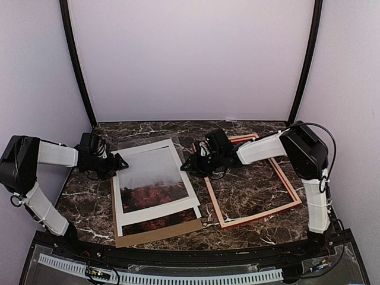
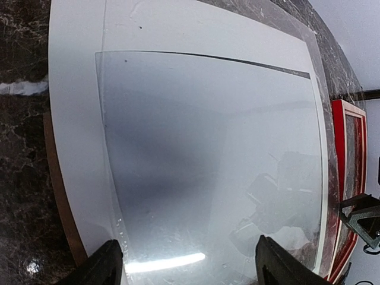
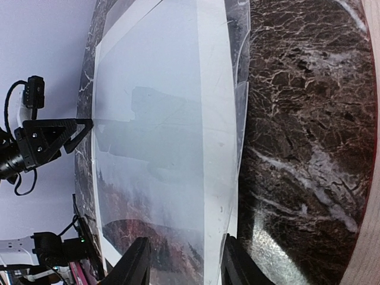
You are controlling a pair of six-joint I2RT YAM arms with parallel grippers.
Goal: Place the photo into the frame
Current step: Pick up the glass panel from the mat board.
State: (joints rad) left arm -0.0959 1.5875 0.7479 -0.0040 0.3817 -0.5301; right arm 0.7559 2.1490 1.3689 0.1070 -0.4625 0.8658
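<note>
The photo (image 1: 151,178), grey sky over red-orange trees, lies face up in the stack left of centre, under the white mat (image 1: 184,172) and a clear sheet (image 3: 240,89). The red frame (image 1: 261,215) lies flat on the table to the right, with marble showing through it. My left gripper (image 1: 122,161) stands open and wide at the stack's left edge, with the photo's grey sky (image 2: 196,148) between its fingers. At the stack's right edge my right gripper (image 1: 187,165) is open more narrowly. Its fingertips (image 3: 136,261) straddle the mat's right band (image 3: 214,119), and nothing is gripped.
A brown cardboard backing board (image 1: 160,233) lies under the stack and sticks out at its near and left sides. The clear sheet overhangs the mat at the far side. Dark marble table (image 1: 249,184). The booth's walls stand close at the back and sides.
</note>
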